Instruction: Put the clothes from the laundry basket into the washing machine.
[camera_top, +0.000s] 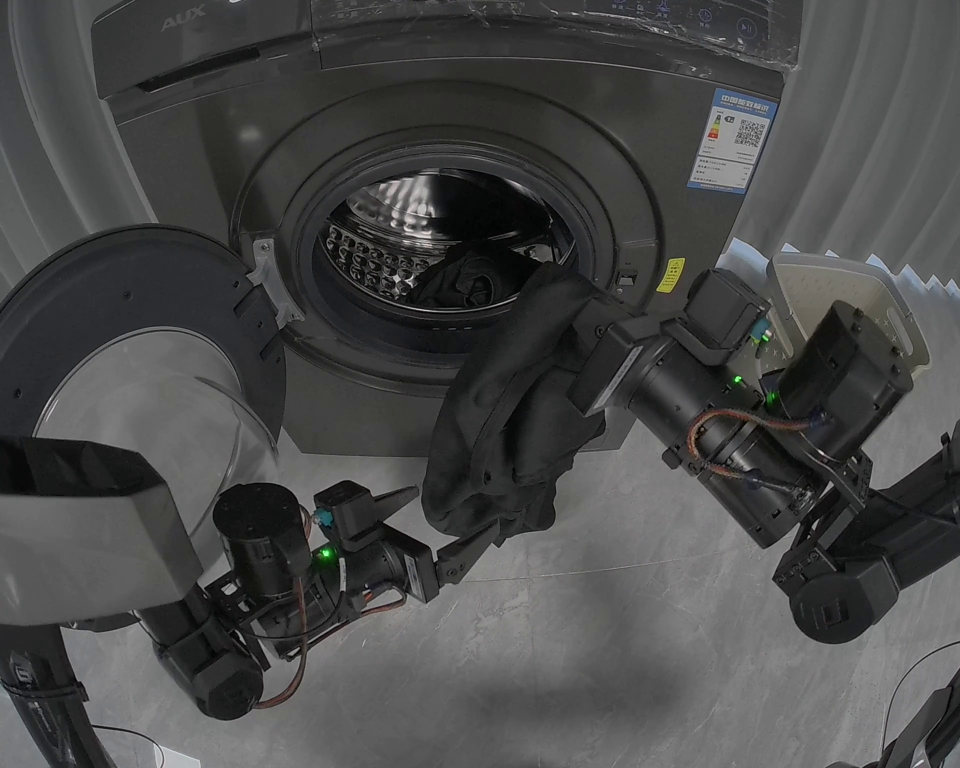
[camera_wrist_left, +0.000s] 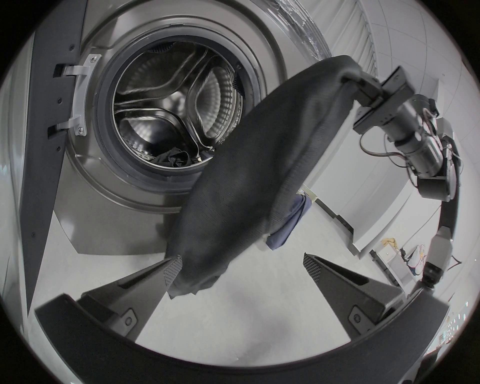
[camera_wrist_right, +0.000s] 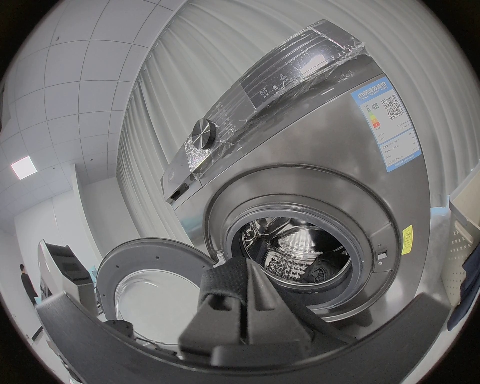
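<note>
A black garment (camera_top: 505, 420) hangs in front of the washing machine's (camera_top: 620, 130) open drum (camera_top: 440, 250); my right gripper (camera_top: 583, 322) is shut on its top edge by the drum's lower right rim. In the right wrist view the right gripper's (camera_wrist_right: 242, 305) fingers pinch black cloth (camera_wrist_right: 227, 280). My left gripper (camera_top: 442, 525) is open just left of the garment's hanging end. In the left wrist view the garment (camera_wrist_left: 260, 170) brushes one fingertip (camera_wrist_left: 172, 267) of the left gripper (camera_wrist_left: 240, 265). Dark clothes (camera_top: 470, 275) lie inside the drum. The white laundry basket (camera_top: 850, 285) stands at the right.
The round machine door (camera_top: 130, 330) is swung open to the left, close to my left arm. A blue cloth (camera_wrist_left: 290, 217) hangs from the basket (camera_wrist_right: 460, 235) beside the machine. Bare grey floor (camera_top: 600, 640) lies in front. Curtains hang behind the machine.
</note>
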